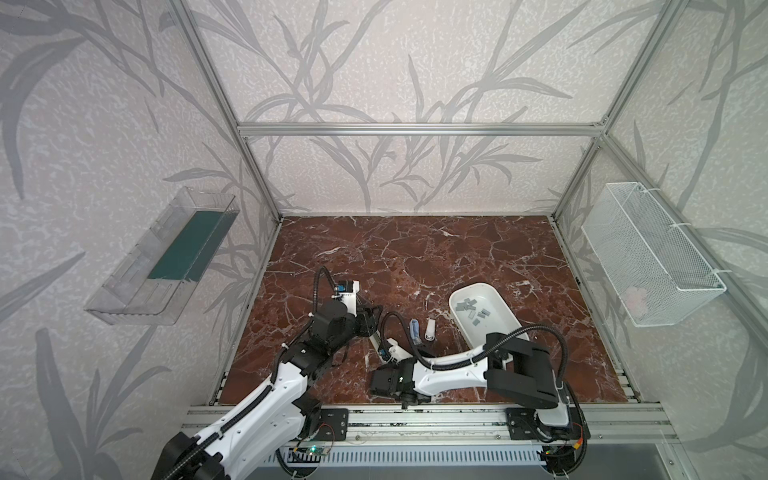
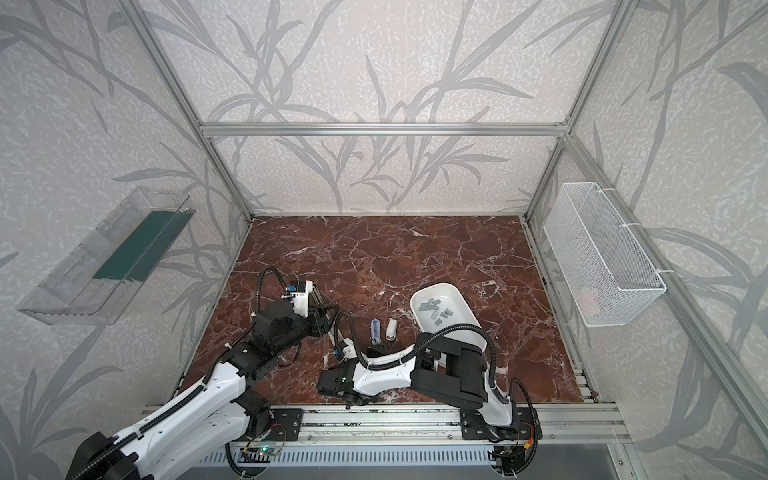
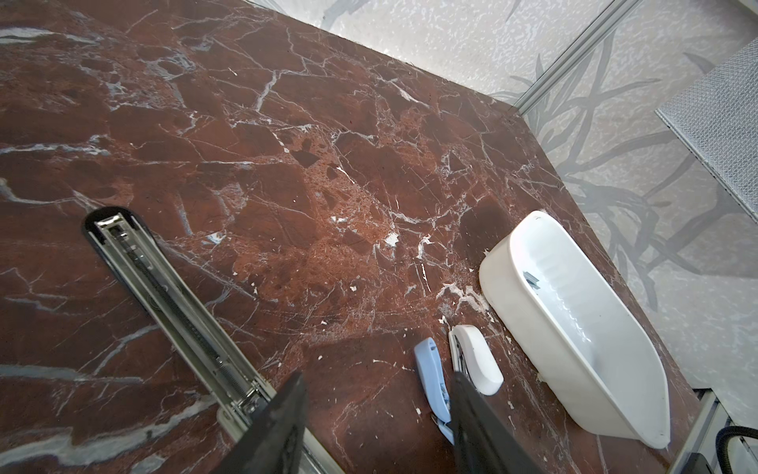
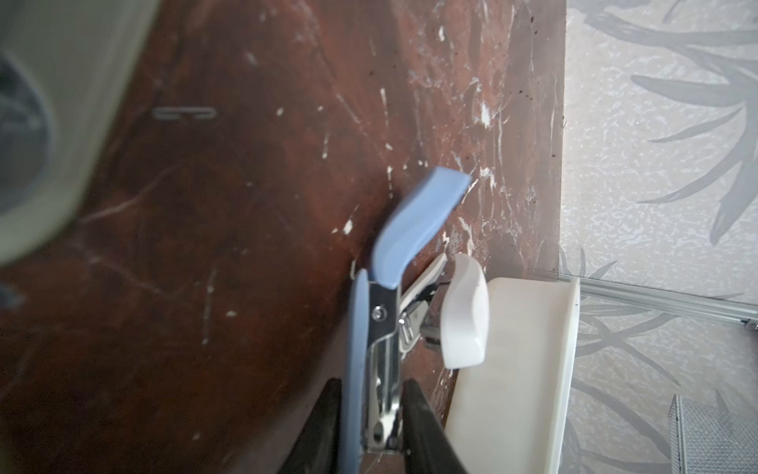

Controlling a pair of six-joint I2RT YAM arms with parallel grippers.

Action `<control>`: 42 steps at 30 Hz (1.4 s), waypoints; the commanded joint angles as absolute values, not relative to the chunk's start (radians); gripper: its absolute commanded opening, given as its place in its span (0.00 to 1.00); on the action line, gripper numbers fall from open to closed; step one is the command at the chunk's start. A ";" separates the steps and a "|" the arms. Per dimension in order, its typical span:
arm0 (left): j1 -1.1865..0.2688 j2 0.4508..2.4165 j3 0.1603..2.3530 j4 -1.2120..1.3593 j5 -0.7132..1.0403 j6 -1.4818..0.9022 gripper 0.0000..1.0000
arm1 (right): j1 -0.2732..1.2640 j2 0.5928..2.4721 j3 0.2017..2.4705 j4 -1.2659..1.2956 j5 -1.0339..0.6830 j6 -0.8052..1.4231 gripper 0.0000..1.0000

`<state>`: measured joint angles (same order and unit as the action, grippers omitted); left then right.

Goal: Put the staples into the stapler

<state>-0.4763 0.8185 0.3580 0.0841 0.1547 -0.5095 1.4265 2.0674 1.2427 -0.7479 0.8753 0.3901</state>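
On table (image 1: 415, 249), right of centre: tray (image 1: 505, 309), set slantwise, near end under the right arm.
In tray, toward its far end: staples (image 1: 471, 309), in a loose cluster.
Just left of tray, not touching it: right small stapler (image 1: 430, 330); close beside that, further left: left small stapler (image 1: 414, 330).
Left again, well apart from both, by the left arm's wrist: long stapler (image 3: 172, 303), flat on the table.
On left wall, above table level: bin (image 1: 162, 257).
On right wall: basket (image 1: 648, 257).

You're working in a robot lab cell: an aluminium frame (image 1: 419, 129) boxes it in, leaf-patterned wall panels (image 1: 395, 62) fill the sides, and the left arm (image 1: 266, 399) and right arm (image 1: 453, 374) bolt to a slotted rail (image 1: 415, 419) along the bottom edge of a marble-look tabletop (image 1: 415, 249).
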 commanded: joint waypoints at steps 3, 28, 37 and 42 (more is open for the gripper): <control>-0.471 0.793 0.351 0.095 0.164 -0.523 0.57 | 1.467 2.130 1.290 -0.800 0.825 0.348 0.31; -0.467 0.788 0.379 0.085 0.184 -0.533 0.57 | 1.452 1.652 1.079 -0.532 0.647 0.236 0.70; -0.467 0.871 0.387 0.142 0.249 -0.528 0.57 | 1.277 1.307 0.792 -0.238 0.466 0.400 0.52; -0.472 1.062 0.412 0.278 0.387 -0.552 0.57 | 1.261 1.305 0.722 -0.123 0.381 0.424 0.49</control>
